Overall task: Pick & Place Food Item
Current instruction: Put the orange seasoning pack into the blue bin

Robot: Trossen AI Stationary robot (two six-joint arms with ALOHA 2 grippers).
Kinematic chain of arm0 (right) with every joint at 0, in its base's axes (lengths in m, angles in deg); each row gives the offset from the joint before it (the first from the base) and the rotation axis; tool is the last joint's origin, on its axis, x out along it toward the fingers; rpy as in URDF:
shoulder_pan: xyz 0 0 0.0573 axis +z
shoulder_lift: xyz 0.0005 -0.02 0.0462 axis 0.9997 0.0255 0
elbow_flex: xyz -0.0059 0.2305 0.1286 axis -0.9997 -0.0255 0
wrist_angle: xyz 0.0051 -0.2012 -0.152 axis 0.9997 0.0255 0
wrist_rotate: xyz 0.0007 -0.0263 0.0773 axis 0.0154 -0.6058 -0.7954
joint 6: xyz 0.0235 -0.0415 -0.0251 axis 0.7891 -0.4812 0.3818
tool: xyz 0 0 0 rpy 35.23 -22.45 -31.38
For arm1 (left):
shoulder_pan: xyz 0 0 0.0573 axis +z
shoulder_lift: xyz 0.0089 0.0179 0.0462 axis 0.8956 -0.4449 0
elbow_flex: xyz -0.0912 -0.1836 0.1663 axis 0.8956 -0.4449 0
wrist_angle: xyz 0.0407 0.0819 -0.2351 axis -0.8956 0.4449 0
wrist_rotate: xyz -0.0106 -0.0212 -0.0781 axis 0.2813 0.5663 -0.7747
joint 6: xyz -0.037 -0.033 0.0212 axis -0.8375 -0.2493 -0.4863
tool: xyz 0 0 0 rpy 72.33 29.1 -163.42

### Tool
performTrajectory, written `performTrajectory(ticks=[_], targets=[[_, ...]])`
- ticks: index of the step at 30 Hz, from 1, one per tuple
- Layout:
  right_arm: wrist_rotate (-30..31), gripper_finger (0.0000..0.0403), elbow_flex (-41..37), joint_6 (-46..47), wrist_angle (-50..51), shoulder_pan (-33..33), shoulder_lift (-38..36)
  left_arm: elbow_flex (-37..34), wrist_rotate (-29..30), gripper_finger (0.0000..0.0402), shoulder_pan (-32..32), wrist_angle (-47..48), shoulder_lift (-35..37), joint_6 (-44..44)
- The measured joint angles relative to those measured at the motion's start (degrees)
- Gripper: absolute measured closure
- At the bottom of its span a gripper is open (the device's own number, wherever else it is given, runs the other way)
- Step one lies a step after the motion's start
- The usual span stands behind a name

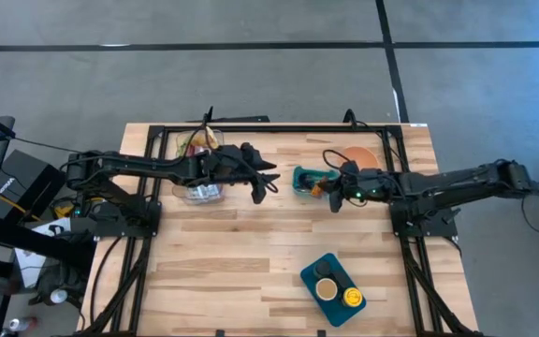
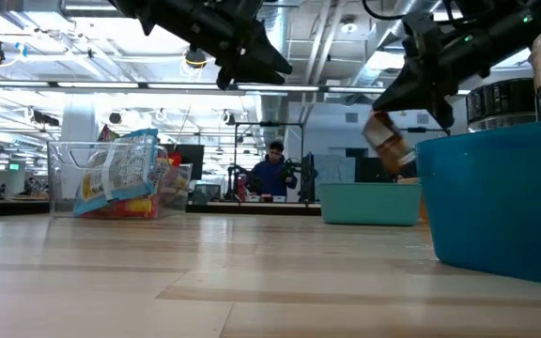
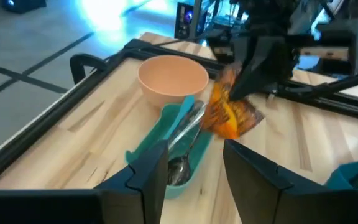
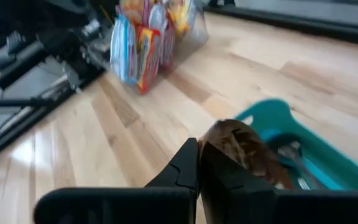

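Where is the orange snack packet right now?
The orange snack packet hangs in the right gripper, just above the teal tray with the spoon, near the table's back middle.

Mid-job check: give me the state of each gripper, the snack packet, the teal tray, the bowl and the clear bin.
right gripper: shut on the snack packet, raised above the table.
snack packet: held in the air beside the teal tray.
left gripper: open, empty, raised beside the clear bin.
teal tray: on the table, holding metal cutlery.
bowl: upright, looks empty.
clear bin: on the table, full of packets.
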Motion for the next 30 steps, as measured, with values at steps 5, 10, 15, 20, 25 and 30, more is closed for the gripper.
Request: performTrajectory(ticks=[5, 10, 15, 20, 25, 30], targets=[[-1.8, 0.0403, 3.6, -0.1, 10.7, 1.3, -2.7, 0.0, -2.1, 0.0262, -0.4, 1.8, 0.0, -0.1], [-2.5, 0.0403, 7.9, -0.4, 18.8, 5.4, -3.9, 0.0, -2.5, 0.0271, -1.0, 2.1, 0.0, -0.1], [-2.5, 0.0403, 12.2, -0.5, 24.0, 11.4, -3.9, 0.0, -2.5, 0.0279, -1.9, 2.1, 0.0, -0.1], [-2.5, 0.0403, 15.6, -0.9, 26.6, 17.7, -3.9, 0.0, -2.5, 0.0285, -2.8, 2.1, 0.0, -0.1], [-2.5, 0.0403, 18.2, -0.9, 27.1, 23.5, -3.9, 0.0, -2.5, 0.0286, -2.9, 2.1, 0.0, -0.1], [-2.5, 0.0403, 19.6, 0.1, 27.2, 28.7, -3.9, 0.0, -2.5, 0.0286, -2.9, 2.1, 0.0, -0.1]])
